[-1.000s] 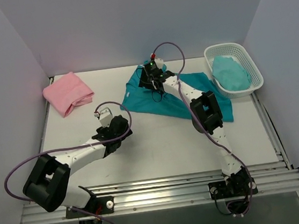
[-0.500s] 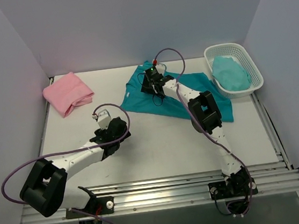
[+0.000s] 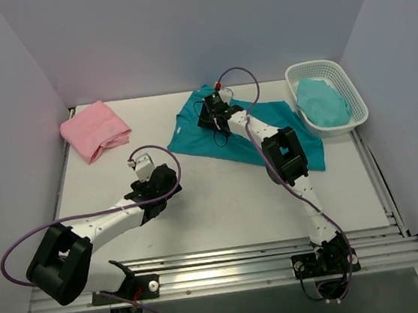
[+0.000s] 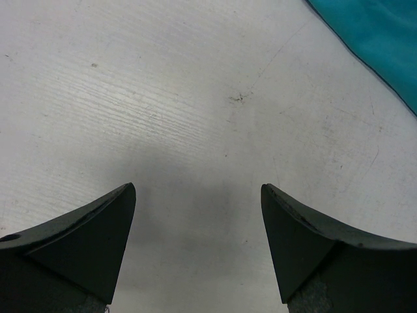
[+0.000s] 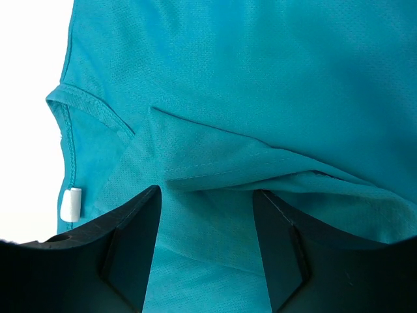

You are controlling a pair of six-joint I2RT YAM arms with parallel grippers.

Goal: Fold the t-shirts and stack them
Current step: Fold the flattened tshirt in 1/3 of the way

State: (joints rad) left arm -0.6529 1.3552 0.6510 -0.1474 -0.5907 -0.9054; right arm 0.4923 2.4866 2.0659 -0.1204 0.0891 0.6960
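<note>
Right hand (image 5: 207, 192) has edged forward over the teal t-shirt (image 5: 260, 78), half-open and empty; left hand (image 4: 197, 189) wide, empty. Best pinch the fold between the right fingers squarely.

Robot lab test cell: white table (image 3: 221, 200) boxed in by plain walls (image 3: 180, 31), left arm (image 3: 96, 226) and right arm (image 3: 288, 155) bolted to an aluminium rail (image 3: 229, 269), purple cables (image 3: 233, 72) trailing.
</note>
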